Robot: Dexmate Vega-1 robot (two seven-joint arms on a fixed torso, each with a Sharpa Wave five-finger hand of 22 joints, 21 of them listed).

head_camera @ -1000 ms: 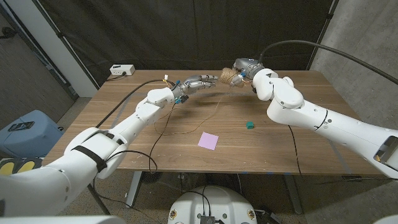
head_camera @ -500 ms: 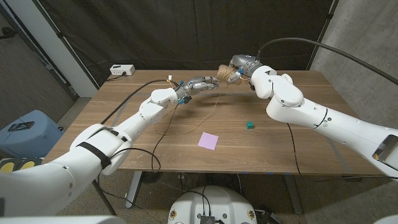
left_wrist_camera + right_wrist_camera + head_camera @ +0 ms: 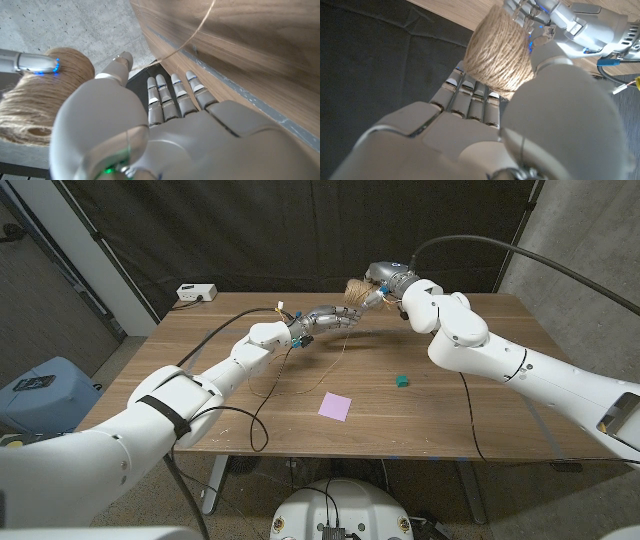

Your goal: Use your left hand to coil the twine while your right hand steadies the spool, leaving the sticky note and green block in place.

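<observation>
My right hand [image 3: 388, 281] holds the spool of tan twine [image 3: 357, 289] in the air above the table's back edge, fingers behind it and thumb in front. The same spool [image 3: 499, 48] sits against my right hand [image 3: 470, 135] in the right wrist view. My left hand [image 3: 333, 317] reaches up just below the spool with its fingers stretched out and nothing pinched; its thumb stands close to the spool [image 3: 37, 107]. A loose strand of twine [image 3: 343, 352] hangs under it and loops over the table. The pink sticky note [image 3: 335, 406] and green block [image 3: 401, 381] lie on the table in front.
The wooden table [image 3: 180, 395] carries black cables [image 3: 258, 415] on my left and another cable [image 3: 470, 412] on my right. A white box [image 3: 195, 293] sits on the back left corner. A blue bin [image 3: 40, 390] stands left of the table.
My right hand has lifted the spool a little higher and toward my left. My left hand has reached further toward the spool, ending just beneath it. The note and block have not moved.
</observation>
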